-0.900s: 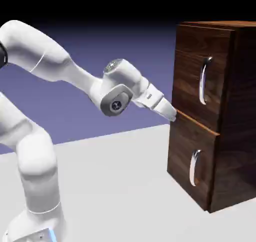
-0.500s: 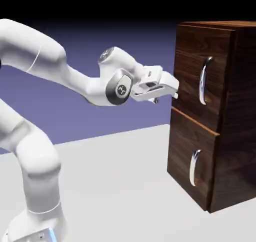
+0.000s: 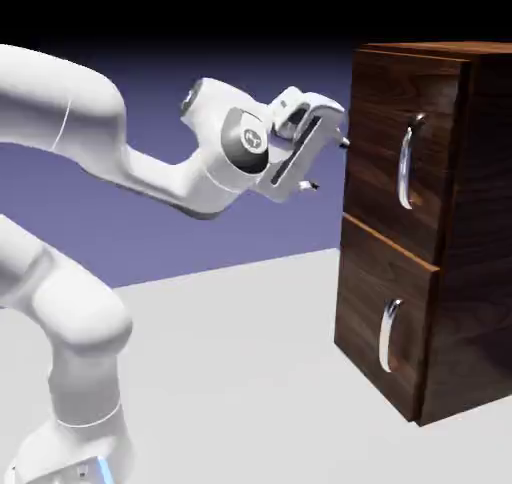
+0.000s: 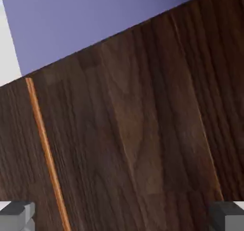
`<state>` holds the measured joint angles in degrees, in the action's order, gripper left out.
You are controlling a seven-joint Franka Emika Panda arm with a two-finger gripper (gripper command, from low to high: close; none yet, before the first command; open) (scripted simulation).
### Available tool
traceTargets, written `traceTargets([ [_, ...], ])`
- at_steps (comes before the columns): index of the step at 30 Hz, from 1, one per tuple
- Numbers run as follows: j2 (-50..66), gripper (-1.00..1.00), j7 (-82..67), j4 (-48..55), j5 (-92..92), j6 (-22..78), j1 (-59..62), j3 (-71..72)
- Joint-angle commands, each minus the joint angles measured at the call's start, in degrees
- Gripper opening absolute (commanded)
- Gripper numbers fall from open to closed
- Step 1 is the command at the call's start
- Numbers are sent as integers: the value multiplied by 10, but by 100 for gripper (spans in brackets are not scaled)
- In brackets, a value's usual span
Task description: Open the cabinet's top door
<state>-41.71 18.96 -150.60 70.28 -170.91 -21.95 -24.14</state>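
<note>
The cabinet (image 3: pixel 470 222) is a tall dark wood box at the exterior view's right. Its top door (image 3: pixel 385 142) is shut, with a curved silver handle (image 3: pixel 405 162) standing vertical on it. My gripper (image 3: pixel 328 163) hangs just left of the top door's near edge, at the handle's height but apart from it. It is open and holds nothing, rolled so one fingertip (image 3: pixel 344 142) sits above the other. In the hand view, dark wood (image 4: pixel 143 130) fills most of the picture between the two grey fingertips (image 4: pixel 16 215), and no handle shows there.
The lower door (image 3: pixel 375 322) with its own silver handle (image 3: pixel 388 334) is shut below the top one. An orange seam (image 4: pixel 45 149) runs across the wood in the hand view. The white table (image 3: pixel 230 372) spreads under the arm.
The hand has risen from the seam between the doors to the top door's height. It has rolled, so the open fingers now stand one above the other.
</note>
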Motion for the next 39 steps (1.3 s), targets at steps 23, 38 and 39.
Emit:
traceTargets([
  [23,-74,0,-192,85,573,25,-173,-197],
  [38,-121,0,-315,139,942,42,-285,-324],
  [39,-121,0,-315,139,942,42,-285,-324],
])
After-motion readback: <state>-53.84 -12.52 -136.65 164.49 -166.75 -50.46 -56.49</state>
